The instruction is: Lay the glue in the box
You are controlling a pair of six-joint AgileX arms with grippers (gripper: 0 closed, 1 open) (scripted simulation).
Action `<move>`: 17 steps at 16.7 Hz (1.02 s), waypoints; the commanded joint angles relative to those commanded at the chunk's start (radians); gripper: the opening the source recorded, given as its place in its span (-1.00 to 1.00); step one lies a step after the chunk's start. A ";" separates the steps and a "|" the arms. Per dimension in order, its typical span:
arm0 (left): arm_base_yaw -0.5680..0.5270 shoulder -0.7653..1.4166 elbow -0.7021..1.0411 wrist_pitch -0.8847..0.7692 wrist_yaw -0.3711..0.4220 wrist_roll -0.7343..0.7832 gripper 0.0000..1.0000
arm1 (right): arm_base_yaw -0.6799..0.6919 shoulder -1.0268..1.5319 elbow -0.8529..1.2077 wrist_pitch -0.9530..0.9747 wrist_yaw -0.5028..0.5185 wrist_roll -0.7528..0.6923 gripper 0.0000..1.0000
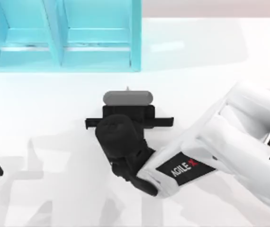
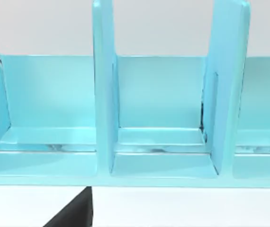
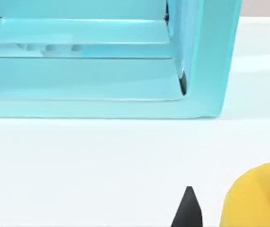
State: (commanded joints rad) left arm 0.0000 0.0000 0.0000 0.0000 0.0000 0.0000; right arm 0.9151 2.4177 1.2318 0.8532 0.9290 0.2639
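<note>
Right gripper (image 1: pixel 128 111): positioned over the white table (image 1: pixel 40 118), just short of the box's near wall; whether its fingers are parted or closed cannot be told. Glue (image 3: pixel 256 196): its yellow body is seen beside a dark fingertip (image 3: pixel 188 210) in the right wrist view, outside the box (image 1: pixel 97 64). Box: turquoise, compartmented, set at the table's far left. Left arm: parked at the left edge.

bright, even light | soft arm shadows on table (image 1: pixel 54 156) | faint glare
</note>
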 joint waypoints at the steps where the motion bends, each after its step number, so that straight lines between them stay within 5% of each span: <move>1: 0.000 0.000 0.000 0.000 0.000 0.000 1.00 | -0.001 -0.031 0.000 -0.031 0.000 0.000 -1.00; 17: 0.000 0.000 0.000 0.000 0.000 0.000 1.00 | -0.060 -0.252 0.040 -0.310 -0.071 -0.070 -1.00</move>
State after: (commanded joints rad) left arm 0.0000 0.0000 0.0000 0.0000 0.0000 0.0000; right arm 0.8556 2.1656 1.2721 0.5432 0.8584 0.1939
